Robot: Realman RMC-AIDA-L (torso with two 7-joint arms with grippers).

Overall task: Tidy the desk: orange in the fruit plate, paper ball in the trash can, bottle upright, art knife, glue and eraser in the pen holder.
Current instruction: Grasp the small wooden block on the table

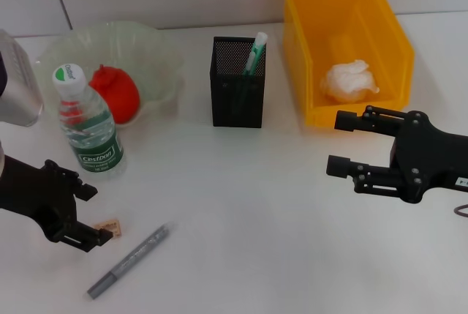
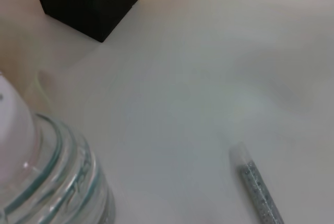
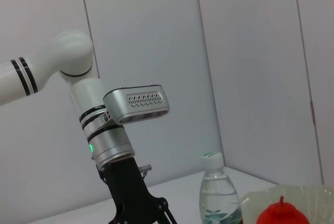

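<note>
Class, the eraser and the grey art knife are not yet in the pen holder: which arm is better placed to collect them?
Left. The left hand is open right beside the eraser and art knife; the right hand is over by the yellow bin.

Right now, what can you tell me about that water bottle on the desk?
The water bottle is clear plastic with a white cap and a green label around its lower half. It stands upright on the white desk, just in front of the pale fruit plate that holds the orange. It looks mostly full of water. Nothing grips it; the left gripper hovers nearer the robot, beside it.
</note>
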